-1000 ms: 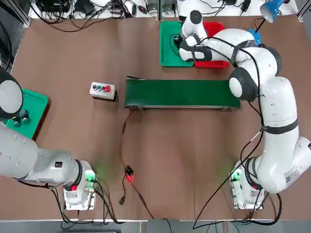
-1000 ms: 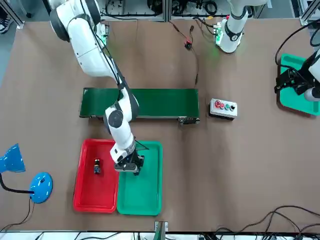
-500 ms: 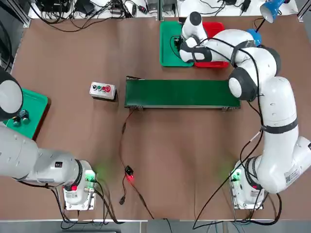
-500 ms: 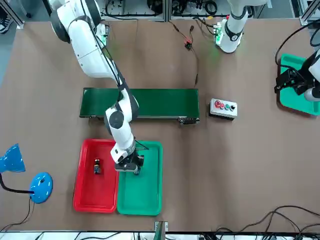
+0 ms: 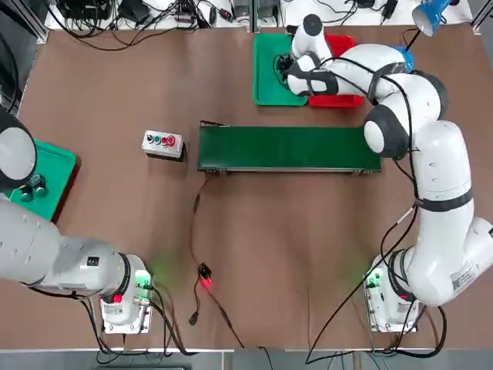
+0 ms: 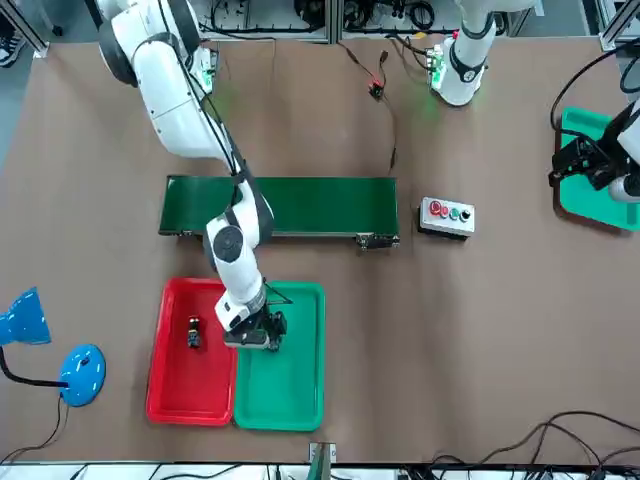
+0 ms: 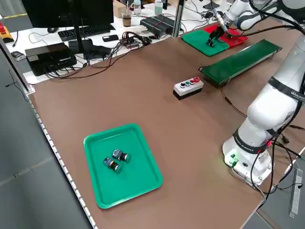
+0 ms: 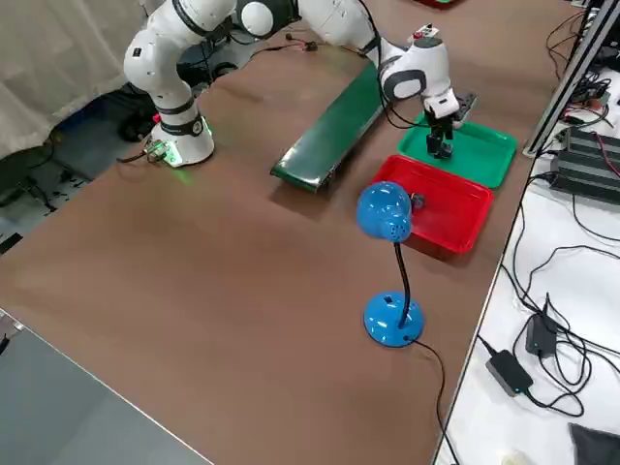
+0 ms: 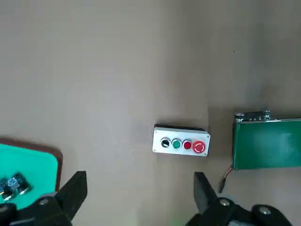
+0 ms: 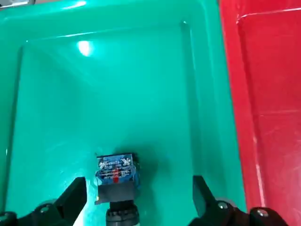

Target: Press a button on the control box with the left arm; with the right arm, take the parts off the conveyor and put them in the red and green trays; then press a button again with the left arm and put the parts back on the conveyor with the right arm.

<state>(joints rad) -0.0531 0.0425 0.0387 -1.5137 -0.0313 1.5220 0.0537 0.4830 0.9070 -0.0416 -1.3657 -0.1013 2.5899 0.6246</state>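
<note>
Green across the middle, seeing a bare conveyor (image 5: pixel 289 148); toward one o'clock, seeing a red tray (image 6: pixel 190 395) and green tray (image 6: pixel 280 395); toward nine, holding the left gripper (image 9: pixel 140 173) spread; above green, holding the right gripper (image 10: pixel 141 178) spread around one part (image 10: pixel 117 176); seeing another part (image 6: pixel 194 333) in red; probably finishing unloading, leaving second press, return.
</note>
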